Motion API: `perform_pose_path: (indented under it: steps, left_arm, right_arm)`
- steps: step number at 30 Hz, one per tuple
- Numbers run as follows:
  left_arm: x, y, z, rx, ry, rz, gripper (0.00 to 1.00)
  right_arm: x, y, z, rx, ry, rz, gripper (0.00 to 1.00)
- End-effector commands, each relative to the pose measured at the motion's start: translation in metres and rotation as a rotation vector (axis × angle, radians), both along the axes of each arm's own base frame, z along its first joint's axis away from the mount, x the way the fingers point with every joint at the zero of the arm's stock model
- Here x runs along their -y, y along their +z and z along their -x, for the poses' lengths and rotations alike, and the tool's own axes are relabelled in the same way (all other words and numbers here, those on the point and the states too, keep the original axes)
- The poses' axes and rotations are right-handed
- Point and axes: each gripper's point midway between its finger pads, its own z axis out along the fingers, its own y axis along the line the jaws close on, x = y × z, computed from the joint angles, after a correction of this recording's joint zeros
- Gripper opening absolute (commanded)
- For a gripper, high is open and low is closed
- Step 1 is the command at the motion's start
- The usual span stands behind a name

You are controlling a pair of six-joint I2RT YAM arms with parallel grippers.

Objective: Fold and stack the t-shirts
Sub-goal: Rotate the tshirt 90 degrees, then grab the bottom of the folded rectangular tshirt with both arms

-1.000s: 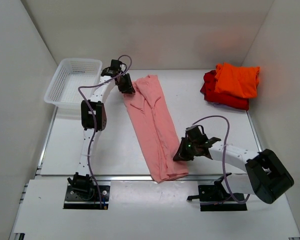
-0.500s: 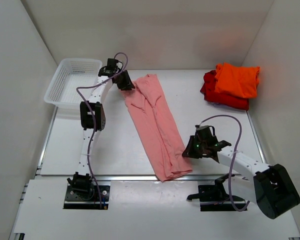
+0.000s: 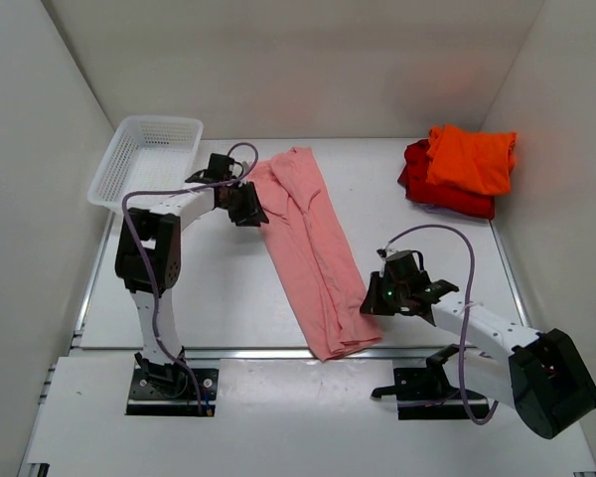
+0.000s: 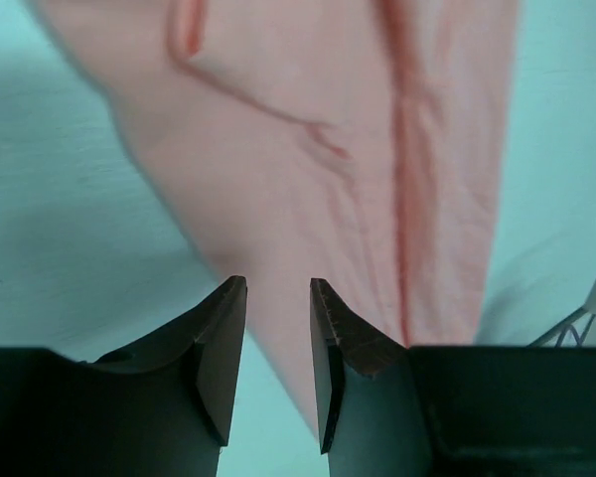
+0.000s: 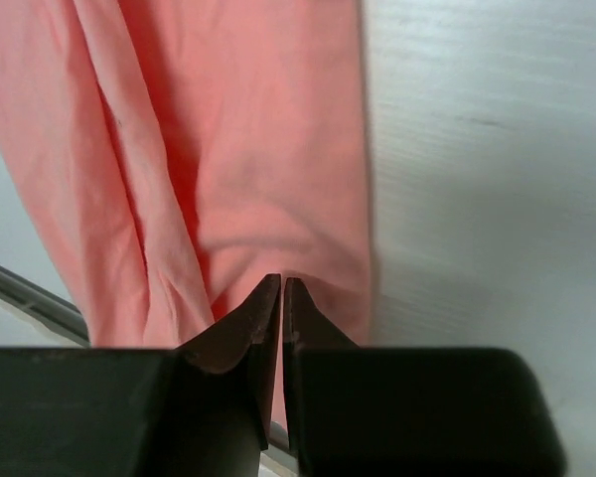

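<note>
Step in hand, by appearance: folding the pink shirt (image 3: 308, 248), which lies as a long strip right of the basket (image 3: 104, 179). Left gripper (image 4: 278, 288) is part-open and empty over the basket-side corner. Right gripper (image 5: 281, 283) is closed at the end farthest from the basket; grip undetermined. Next likely: secure both ends, fold across.

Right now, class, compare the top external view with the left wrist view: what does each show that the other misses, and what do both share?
Top view only: the white basket, the orange t-shirt on the red t-shirt, and the right hand beside the salmon-pink t-shirt at its near end. Left wrist view only: the fingers of the left hand standing apart, close up. Both: the salmon-pink t-shirt and the left hand at its far end.
</note>
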Motion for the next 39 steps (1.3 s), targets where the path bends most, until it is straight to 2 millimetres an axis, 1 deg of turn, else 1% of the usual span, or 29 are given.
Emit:
perform_pose_path:
  steps: [1, 2, 5, 6, 7, 8, 9, 10, 13, 14, 15, 16, 17, 20, 21, 23, 25, 26, 28, 29, 31, 32, 33, 34, 35, 36, 37, 38, 39]
  left_arm:
    - [0.000, -0.033, -0.007, -0.005, 0.009, -0.011, 0.42]
    - [-0.003, -0.049, -0.006, -0.033, 0.009, -0.039, 0.43]
    - [0.009, -0.061, -0.027, -0.036, 0.001, -0.057, 0.43]
    - [0.008, -0.076, -0.030, -0.066, 0.003, -0.062, 0.43]
    - [0.013, -0.069, -0.043, -0.044, 0.004, -0.067, 0.43]
    - [0.013, -0.073, -0.057, -0.050, 0.008, -0.082, 0.43]
    - [0.014, -0.087, -0.063, -0.063, 0.000, -0.107, 0.43]
    - [0.017, -0.069, -0.082, -0.033, 0.010, -0.103, 0.43]
    - [0.013, -0.068, -0.124, -0.025, 0.034, -0.121, 0.43]
    - [0.014, -0.064, -0.140, -0.010, 0.045, -0.107, 0.42]
    - [0.009, -0.083, -0.145, -0.045, 0.058, -0.092, 0.43]
    - [0.009, -0.075, -0.156, -0.036, 0.078, -0.052, 0.43]
    - [-0.001, -0.055, -0.170, 0.004, 0.099, -0.022, 0.43]
    - [-0.002, -0.054, -0.158, -0.038, 0.076, -0.008, 0.43]
    - [-0.008, -0.043, -0.157, -0.022, 0.070, -0.031, 0.42]
    - [-0.001, -0.018, -0.152, 0.013, 0.037, -0.040, 0.43]
    - [0.002, 0.032, -0.145, 0.072, 0.005, -0.025, 0.44]
    - [0.007, 0.038, -0.134, 0.052, -0.015, -0.035, 0.46]
    - [0.008, 0.070, -0.106, 0.048, -0.060, -0.090, 0.48]
    - [0.010, 0.084, -0.095, 0.073, -0.087, -0.137, 0.48]
    - [0.019, 0.074, -0.056, -0.009, -0.164, -0.228, 0.40]
    - [0.022, 0.098, -0.029, 0.009, -0.198, -0.263, 0.40]
    - [0.030, 0.052, 0.001, -0.091, -0.249, -0.291, 0.40]
    - [0.033, 0.042, 0.030, -0.084, -0.254, -0.223, 0.40]
    - [0.025, 0.030, 0.081, -0.173, -0.236, -0.151, 0.41]
    - [0.034, 0.060, 0.079, -0.030, -0.228, -0.022, 0.52]
    - [0.020, 0.023, 0.105, -0.111, -0.177, 0.006, 0.79]
    - [0.014, 0.012, 0.135, -0.138, -0.177, 0.035, 0.98]
    - [0.013, 0.019, 0.148, -0.123, -0.190, 0.076, 0.99]
  right_arm:
    - [-0.010, -0.001, 0.007, -0.005, 0.081, 0.025, 0.03]
    - [-0.009, -0.005, 0.009, -0.011, 0.084, 0.034, 0.03]
    - [-0.010, -0.018, 0.019, -0.060, 0.096, 0.049, 0.03]
    - [-0.012, -0.021, 0.023, -0.075, 0.104, 0.044, 0.03]
    - [-0.014, -0.025, 0.028, -0.095, 0.115, 0.042, 0.03]
    - [-0.017, -0.028, 0.030, -0.110, 0.123, 0.033, 0.03]
    - [-0.024, -0.031, 0.035, -0.117, 0.158, 0.018, 0.03]
    - [-0.030, -0.030, 0.037, -0.117, 0.176, 0.007, 0.03]
    - [-0.047, -0.037, 0.047, -0.154, 0.252, 0.004, 0.03]
    - [-0.052, -0.038, 0.043, -0.154, 0.268, 0.017, 0.03]
    - [-0.055, -0.043, 0.048, -0.183, 0.302, 0.028, 0.03]
    - [-0.060, -0.043, 0.046, -0.188, 0.317, 0.035, 0.03]
    - [-0.062, -0.044, 0.045, -0.190, 0.329, 0.038, 0.02]
    - [-0.062, -0.040, 0.032, -0.167, 0.334, 0.051, 0.03]
    - [-0.063, -0.035, 0.026, -0.140, 0.342, 0.050, 0.05]
    - [-0.061, -0.023, 0.012, -0.091, 0.341, 0.050, 0.10]
    - [-0.062, 0.001, -0.008, -0.014, 0.335, 0.026, 0.20]
    - [-0.055, 0.004, -0.012, -0.003, 0.332, 0.035, 0.25]
    - [-0.059, 0.040, -0.032, 0.089, 0.307, -0.016, 0.37]
    - [-0.055, 0.048, -0.036, 0.104, 0.279, -0.019, 0.44]
    - [-0.051, 0.059, -0.041, 0.109, 0.220, -0.033, 0.52]
    - [-0.046, 0.059, -0.038, 0.089, 0.204, -0.039, 0.56]
    - [-0.043, 0.055, -0.032, 0.041, 0.176, -0.045, 0.59]
    - [-0.044, 0.053, -0.024, 0.018, 0.169, -0.064, 0.60]
    - [-0.043, 0.046, -0.014, -0.017, 0.149, -0.078, 0.61]
    - [-0.039, 0.036, -0.005, -0.046, 0.136, -0.081, 0.61]
    - [-0.040, 0.037, 0.000, -0.054, 0.124, -0.101, 0.61]
    - [-0.039, 0.031, 0.009, -0.082, 0.105, -0.123, 0.62]
    - [-0.036, 0.022, 0.020, -0.109, 0.098, -0.130, 0.62]
